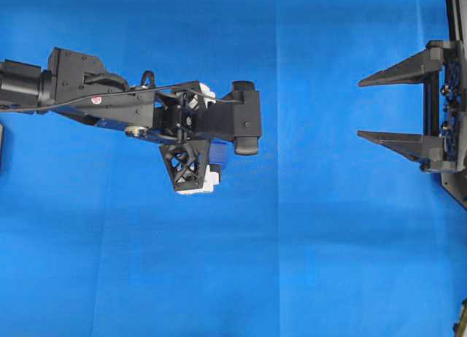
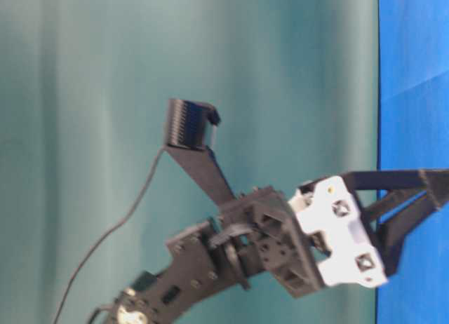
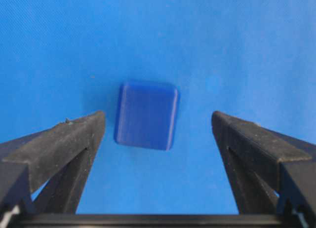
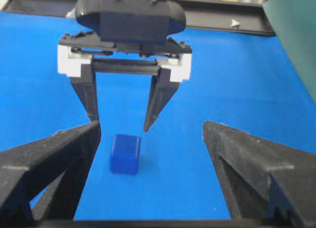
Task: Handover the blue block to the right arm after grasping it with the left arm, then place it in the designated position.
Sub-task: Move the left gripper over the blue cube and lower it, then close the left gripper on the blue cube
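So your left pincer (image 4: 121, 120) is hanging right over the block (image 4: 124, 153), fingers pointing down and spread about as wide as they go, nothing in them. The block sits flat on the cloth (image 1: 328, 264) on the table, roughly in the gap between the two fingers when you look through the left wrist view, with clear cloth on both sides of it. From the right wrist view, though, both tips look a bit behind the block and not yet down around it, so I wouldn't trust the line-up blindly.

What I'd watch for: if you drop straight down from here and one fingertip (image 4: 149, 124) lands on the block's top edge instead of beside it, you'll shove or tip it instead of straddling it. It's a small smooth cube, my guess is it skates on that cloth easily. Closing while it's off-centre could also spin it, and then you're holding it by a corner, which makes the handover sketchy.

Your right pincer (image 1: 365, 107) is parked well off to the side of the block, also wide open and empty. In the overhead view the left arm (image 1: 109, 96) covers part of the block, so you can't check the grasp from there, lean on the wrist cams. And grab low enough to leave some block sticking out, or the right one has nothing to take
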{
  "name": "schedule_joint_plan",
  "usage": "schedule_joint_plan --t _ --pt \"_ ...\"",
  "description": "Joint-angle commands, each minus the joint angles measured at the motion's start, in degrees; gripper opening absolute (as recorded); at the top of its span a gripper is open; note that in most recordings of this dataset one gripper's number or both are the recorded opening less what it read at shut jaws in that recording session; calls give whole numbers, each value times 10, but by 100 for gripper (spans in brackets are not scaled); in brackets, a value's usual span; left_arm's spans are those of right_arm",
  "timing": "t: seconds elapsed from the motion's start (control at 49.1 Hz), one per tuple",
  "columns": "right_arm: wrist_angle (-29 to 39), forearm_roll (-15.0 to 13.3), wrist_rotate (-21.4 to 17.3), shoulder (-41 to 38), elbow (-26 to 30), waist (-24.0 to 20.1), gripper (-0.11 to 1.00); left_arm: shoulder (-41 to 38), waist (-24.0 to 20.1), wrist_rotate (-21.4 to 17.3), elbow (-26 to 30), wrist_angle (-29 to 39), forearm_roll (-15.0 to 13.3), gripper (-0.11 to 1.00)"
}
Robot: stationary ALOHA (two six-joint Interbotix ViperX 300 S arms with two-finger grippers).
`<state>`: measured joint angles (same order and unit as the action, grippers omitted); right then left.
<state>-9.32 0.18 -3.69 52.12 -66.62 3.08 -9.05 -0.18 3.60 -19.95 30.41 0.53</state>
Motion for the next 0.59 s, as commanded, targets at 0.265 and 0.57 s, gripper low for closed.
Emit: schedule_joint_plan --t 0.265,0.57 --pt "-6 -1 -1 -10 12 0 97 -31 -6 -1 -25 -74 1 92" --pt "-6 0 -1 -14 11 1 97 -69 -11 -6 -29 -105 1 92"
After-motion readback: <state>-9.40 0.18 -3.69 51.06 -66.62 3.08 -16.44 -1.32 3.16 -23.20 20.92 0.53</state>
